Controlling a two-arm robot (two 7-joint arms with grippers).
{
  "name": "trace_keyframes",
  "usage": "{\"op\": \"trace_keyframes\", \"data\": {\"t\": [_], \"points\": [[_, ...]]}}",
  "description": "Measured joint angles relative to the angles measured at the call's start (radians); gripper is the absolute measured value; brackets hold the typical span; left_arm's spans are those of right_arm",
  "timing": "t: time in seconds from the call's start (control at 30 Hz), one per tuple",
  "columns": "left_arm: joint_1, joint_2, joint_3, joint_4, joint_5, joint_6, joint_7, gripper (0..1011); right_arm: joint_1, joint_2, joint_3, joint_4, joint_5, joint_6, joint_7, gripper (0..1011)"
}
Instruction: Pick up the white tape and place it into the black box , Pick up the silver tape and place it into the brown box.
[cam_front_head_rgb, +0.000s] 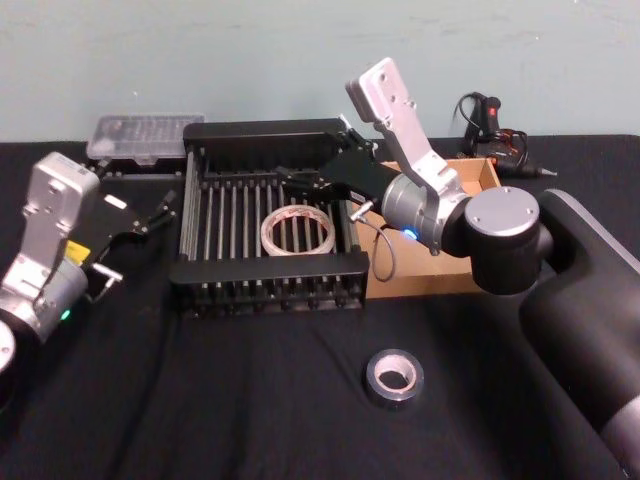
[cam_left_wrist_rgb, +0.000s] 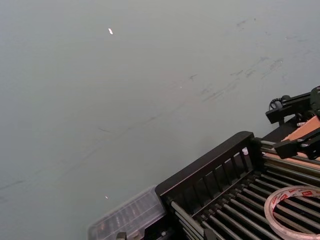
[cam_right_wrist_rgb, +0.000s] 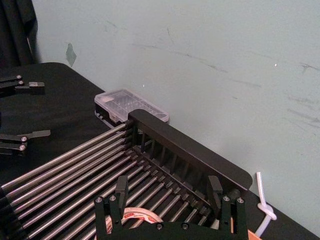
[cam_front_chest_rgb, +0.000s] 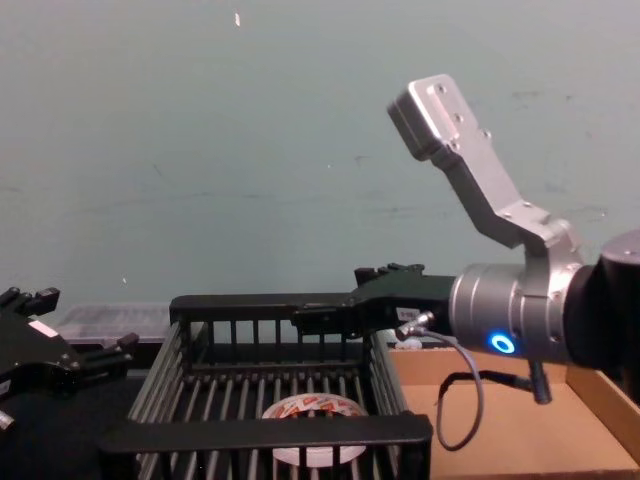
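White tape lies inside the black box; right gripper hovers above, released. Retreating low risks snagging the box's rim.

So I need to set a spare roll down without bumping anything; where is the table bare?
Bare cloth lies left and right of the silver tape, in front of the black box. It is crowded above that box, where the right gripper hangs over the white tape, and beside the left gripper.

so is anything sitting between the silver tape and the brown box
Nothing visible on the black cloth between the silver tape and the brown box. The right hand is over the black box, off that path.
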Motion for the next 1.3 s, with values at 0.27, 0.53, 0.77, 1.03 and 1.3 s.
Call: {"op": "trace_keyframes", "data": {"t": [0.27,0.53,0.77,1.03,1.3], "points": [[0.000,0.000,0.000,0.000,0.000,0.000,0.000,1001,-0.049,0.030,0.011,-0.088,0.011,0.019,0.013,1002],[0.000,0.000,0.000,0.000,0.000,0.000,0.000,1001,-0.093,0.057,0.026,-0.165,0.031,0.047,0.017,1003],[0.000,0.000,0.000,0.000,0.000,0.000,0.000,1001,-0.155,0.094,0.042,-0.264,0.059,0.070,0.017,1003],[0.000,0.000,0.000,0.000,0.000,0.000,0.000,1001,-0.218,0.138,0.052,-0.349,0.069,0.056,0.012,1003],[0.000,0.000,0.000,0.000,0.000,0.000,0.000,1001,-0.290,0.177,0.076,-0.428,0.100,0.030,0.010,1003]]}}
